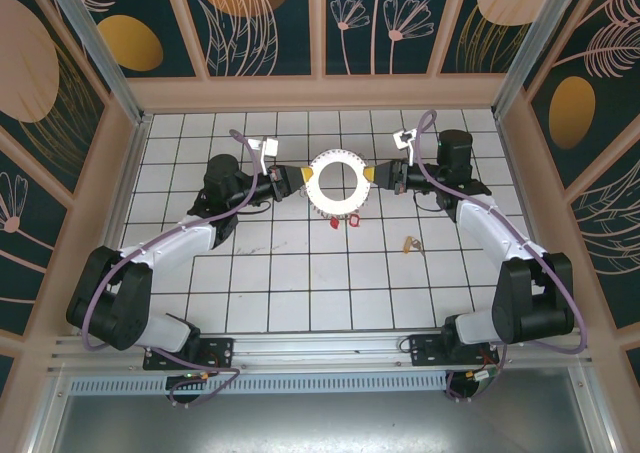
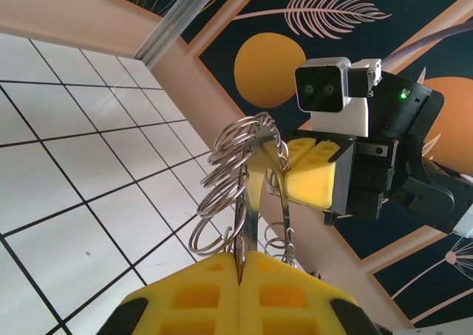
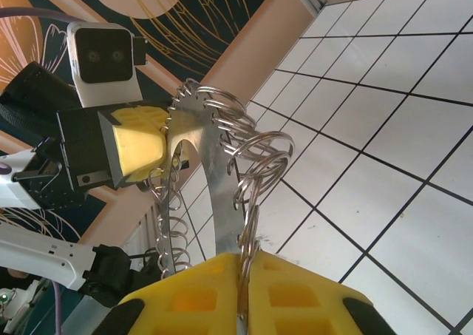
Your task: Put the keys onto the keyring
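Left hand [image 1: 296,182] and right hand [image 1: 372,176] each clench an opposite rim of the keyring [image 1: 338,159], forearms angled inward toward it. The keys [image 1: 353,220] lie to the front right of the keyring, with open tabletop [image 1: 300,283] tiles around it and the walls [image 1: 120,173] well apart.

From the left wrist, yellow pads [image 2: 207,290] are shut on the keyring's thin edge, with the right hand gripping its far rim.

From the right wrist the clamp is mirrored, and wire loops [image 3: 255,165] fringe the rim.
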### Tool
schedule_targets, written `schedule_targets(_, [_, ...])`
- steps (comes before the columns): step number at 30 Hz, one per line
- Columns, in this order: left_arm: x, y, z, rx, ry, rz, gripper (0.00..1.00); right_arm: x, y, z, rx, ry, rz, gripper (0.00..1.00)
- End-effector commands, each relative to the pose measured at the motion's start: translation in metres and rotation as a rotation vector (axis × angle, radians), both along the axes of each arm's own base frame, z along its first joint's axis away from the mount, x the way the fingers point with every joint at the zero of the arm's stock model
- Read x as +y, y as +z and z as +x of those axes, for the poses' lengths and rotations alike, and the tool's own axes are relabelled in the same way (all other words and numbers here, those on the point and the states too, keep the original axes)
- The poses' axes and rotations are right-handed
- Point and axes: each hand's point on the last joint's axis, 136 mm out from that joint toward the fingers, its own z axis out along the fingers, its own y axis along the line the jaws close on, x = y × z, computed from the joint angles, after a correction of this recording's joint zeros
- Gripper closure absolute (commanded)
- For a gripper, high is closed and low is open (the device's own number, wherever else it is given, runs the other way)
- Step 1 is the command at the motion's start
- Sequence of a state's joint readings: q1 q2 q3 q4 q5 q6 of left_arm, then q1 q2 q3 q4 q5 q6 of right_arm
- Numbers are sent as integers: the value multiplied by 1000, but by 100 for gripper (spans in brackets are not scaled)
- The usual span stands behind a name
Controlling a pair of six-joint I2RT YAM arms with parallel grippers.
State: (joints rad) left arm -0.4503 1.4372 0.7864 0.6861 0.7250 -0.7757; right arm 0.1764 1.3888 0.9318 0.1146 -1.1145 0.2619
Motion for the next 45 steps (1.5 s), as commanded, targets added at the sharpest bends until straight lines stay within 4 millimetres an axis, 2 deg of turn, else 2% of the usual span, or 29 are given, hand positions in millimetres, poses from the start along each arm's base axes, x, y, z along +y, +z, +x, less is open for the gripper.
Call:
schedule_targets(1, [-4,55,-14,-146,-58,-96,100,4,14,1,-76,17,4,94])
schedule_targets(4, [-6,54,-15,-138,-76,-94,83,4,14,1,-75,18,6,95])
schedule_targets(7, [-8,52,-15,-129,-91,-93,78,5,14,1,-70,21,8,96])
schedule_targets(11, [-11,50,-16,-120,-115,-87,71,6,17,1,-72,26,19,96])
schedule_targets(22, [-20,38,-13,-68,-172,-64,65,10,24,-2,-88,40,26,100])
schedule_targets(24, [-20,35,-12,-62,-170,-57,67,10,25,-1,-89,38,26,100])
schedule_targets(30, [-16,36,-7,-66,-116,-42,89,8,19,10,-65,-13,2,97])
schedule_targets(39, [-8,49,-4,-94,-51,-55,100,4,11,22,-33,-83,-18,80])
schedule_targets(45, [0,63,-1,-107,15,-100,100,-11,11,35,-28,-207,-40,70])
